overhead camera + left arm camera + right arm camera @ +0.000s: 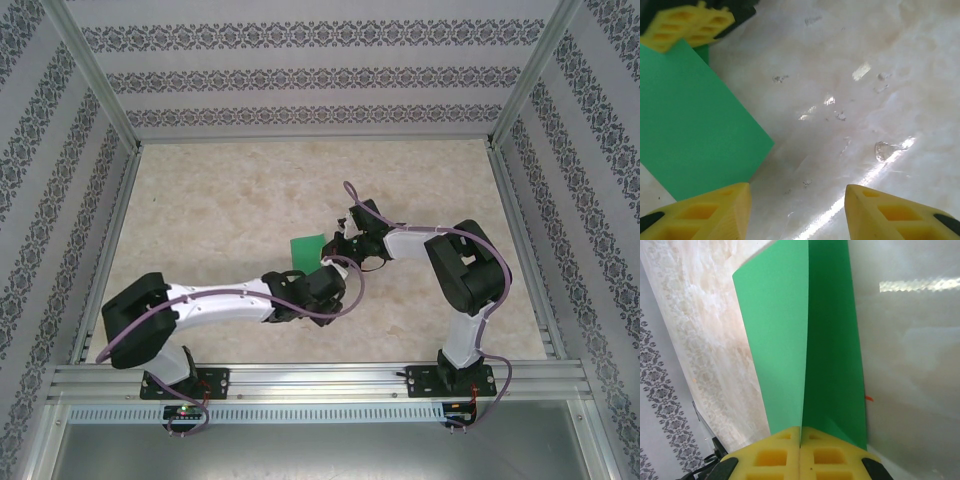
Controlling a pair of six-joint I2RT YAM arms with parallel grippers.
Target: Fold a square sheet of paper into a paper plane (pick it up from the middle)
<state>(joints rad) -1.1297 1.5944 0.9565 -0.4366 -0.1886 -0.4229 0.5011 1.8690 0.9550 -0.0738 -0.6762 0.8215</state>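
The square sheet of paper [805, 340] is bright green and folded along a centre crease, its two flaps spreading away from my right gripper [800, 450], which is shut on the crease end. From above, the sheet [305, 250] stands just left of that gripper [332, 250]. My left gripper [797, 215] is open above the bare table, nothing between its yellow fingers [705, 215]; the sheet [690, 125] lies to its left, apart from it. In the top view the left gripper [320, 275] sits just below the paper. The paper plane is so far just this folded sheet.
The table [220, 210] is pale marbled stone with glare streaks. Patterned walls and metal frame rails [100, 260] enclose it on three sides. Both arms reach in towards the middle, their purple cables [350, 290] looping close to the paper.
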